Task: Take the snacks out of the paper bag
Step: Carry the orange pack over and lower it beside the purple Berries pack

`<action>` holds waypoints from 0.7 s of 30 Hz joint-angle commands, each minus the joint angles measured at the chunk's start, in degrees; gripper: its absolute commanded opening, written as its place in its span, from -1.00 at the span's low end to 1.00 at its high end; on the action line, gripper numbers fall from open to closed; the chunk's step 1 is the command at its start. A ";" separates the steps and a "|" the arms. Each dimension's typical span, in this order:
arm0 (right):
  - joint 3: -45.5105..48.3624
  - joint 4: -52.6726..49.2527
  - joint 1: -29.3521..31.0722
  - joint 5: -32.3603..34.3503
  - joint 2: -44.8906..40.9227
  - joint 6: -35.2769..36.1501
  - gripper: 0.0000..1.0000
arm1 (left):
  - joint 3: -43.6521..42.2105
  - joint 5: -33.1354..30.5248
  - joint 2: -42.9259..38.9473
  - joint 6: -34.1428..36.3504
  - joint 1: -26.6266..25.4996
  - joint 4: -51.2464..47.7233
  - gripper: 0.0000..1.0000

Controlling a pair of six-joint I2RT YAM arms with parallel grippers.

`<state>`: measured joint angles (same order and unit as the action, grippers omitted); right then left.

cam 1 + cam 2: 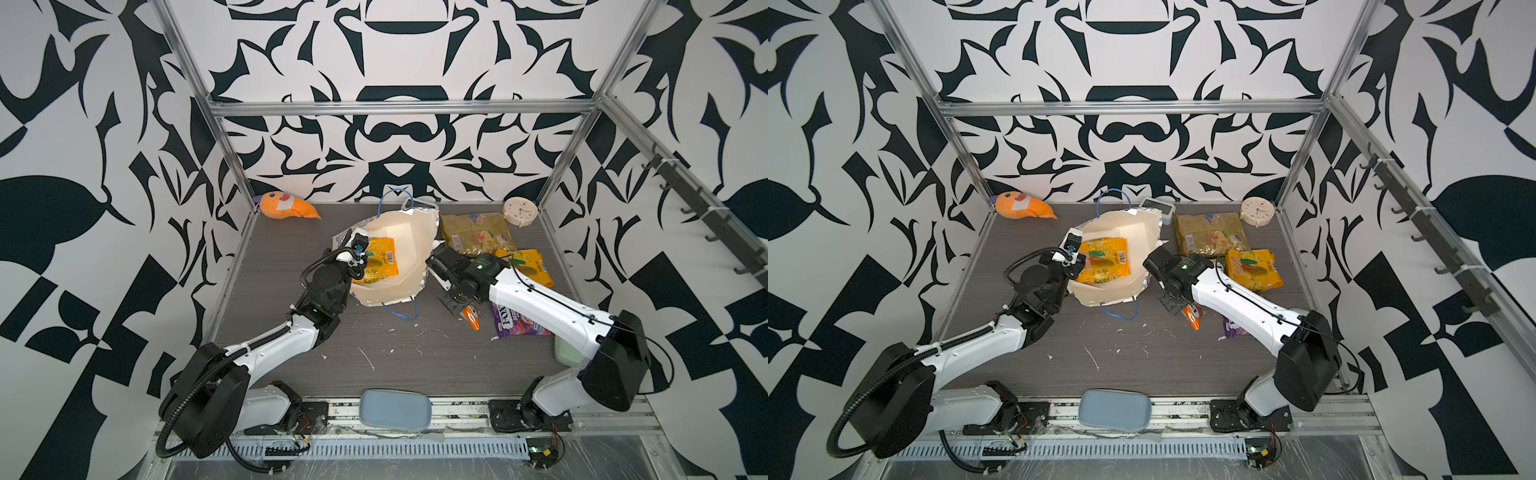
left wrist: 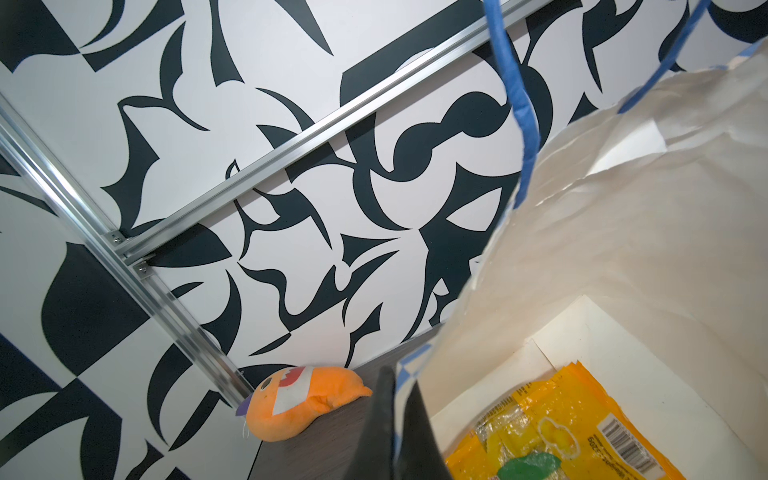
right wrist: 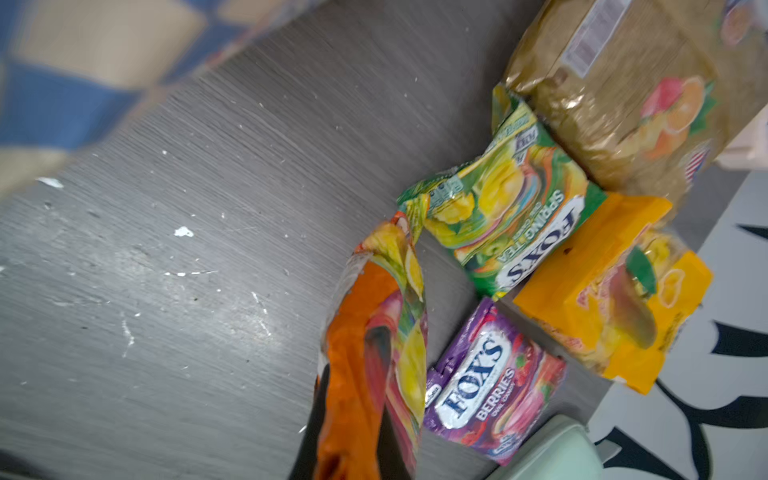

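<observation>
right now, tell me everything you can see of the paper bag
The paper bag stands toward the back middle of the table, mouth gaping upward, walls crumpled. Inside is plain cream paper; outside, blue-and-white checks show at the rim. Blue cord handles rise from the far rim and droop from the near one. One yellow-orange mango packet lies on its floor. The left gripper is shut on its rim, pinching the wall from both sides.

Black-and-white patterned walls (image 1: 124,104), grey woodgrain tabletop (image 1: 436,365)
</observation>
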<state>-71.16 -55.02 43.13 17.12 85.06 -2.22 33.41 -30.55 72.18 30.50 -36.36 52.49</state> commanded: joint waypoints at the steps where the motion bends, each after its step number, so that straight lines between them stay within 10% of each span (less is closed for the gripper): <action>1: 1.40 1.78 1.70 4.67 -1.74 4.22 -1.00 | 1.26 -0.40 0.40 0.99 -0.12 3.49 -1.00; 9: 0.32 1.43 1.98 9.42 1.50 0.06 -1.00 | 1.21 -0.09 -1.14 0.79 -0.12 1.61 -1.00; 21: -6.52 -2.18 -0.07 1.12 7.32 -26.67 -1.00 | 1.24 0.64 -1.69 1.12 -0.03 1.13 -1.00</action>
<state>-75.07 -55.48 43.07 19.29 93.10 -20.25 33.41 -30.24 71.59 31.16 -36.34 51.55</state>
